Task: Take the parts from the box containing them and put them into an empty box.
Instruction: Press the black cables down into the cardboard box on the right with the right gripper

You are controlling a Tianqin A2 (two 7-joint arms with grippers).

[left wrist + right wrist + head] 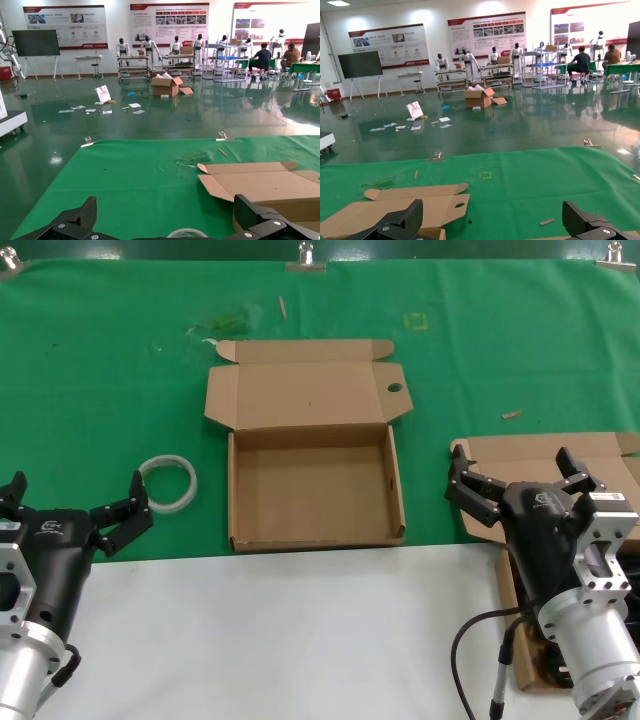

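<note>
Spread across the back: a green cloth point(120, 360), with the empty box point(312, 490) lying open at its middle, lid folded back, hole in the right flap. At the right edge, the box containing them point(545, 455), mostly hidden by the right gripper point(522, 483), fingers spread, empty. At the lower left, left gripper point(75, 505) splayed, empty, just beside a white tape ring point(168, 483).
</note>
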